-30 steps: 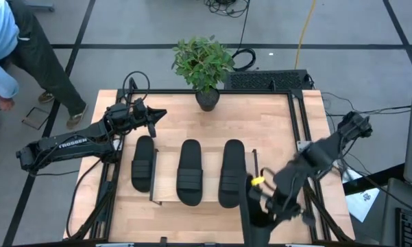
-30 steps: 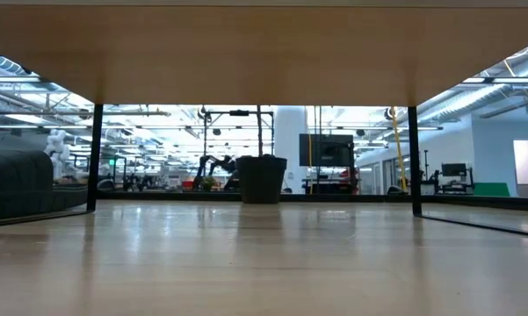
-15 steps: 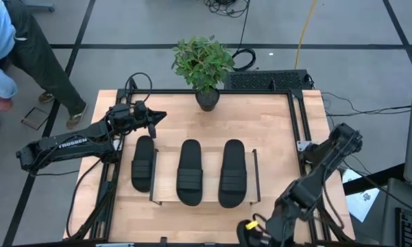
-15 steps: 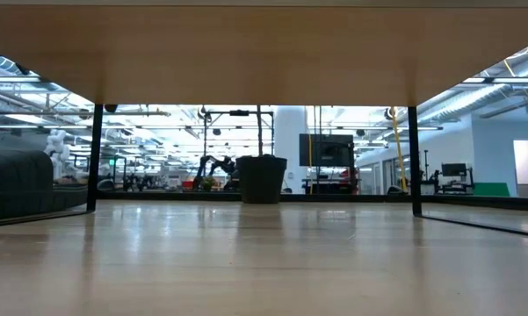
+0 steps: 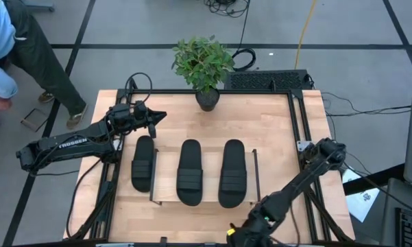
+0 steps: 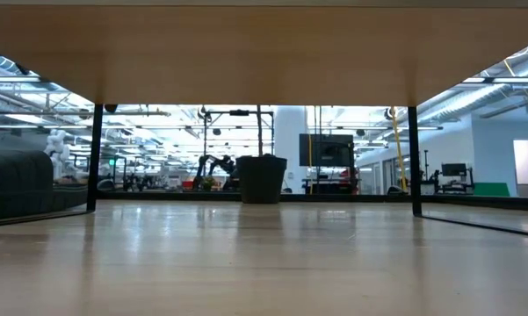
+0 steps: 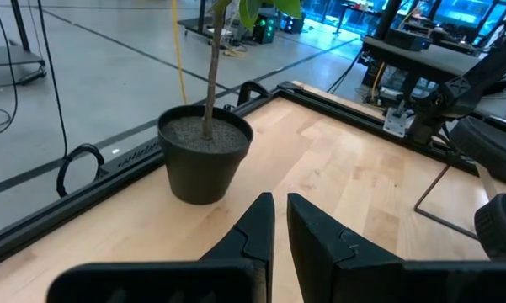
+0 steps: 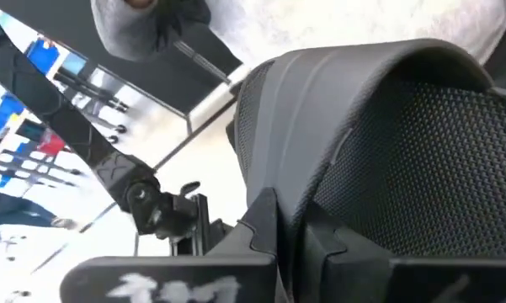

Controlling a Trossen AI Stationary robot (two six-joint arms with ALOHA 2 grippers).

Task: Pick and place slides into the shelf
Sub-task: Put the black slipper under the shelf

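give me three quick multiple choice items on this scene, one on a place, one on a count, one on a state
1. Where is the potted plant?
A. at the table's far edge, middle
B. on the shelf
C. beside the right arm's base

2. How many slides show in the high view?
A. one
B. three
C. five

3. How is the left gripper?
A. wide open
B. shut on a slide
C. shut, holding nothing

Answers:
1. A: the plant stands at the far edge, beyond the shelf.
2. B: a left slide, a middle slide and a right slide lie side by side on or at the shelf.
3. C: in the left wrist view its fingers stand almost together with nothing between them.
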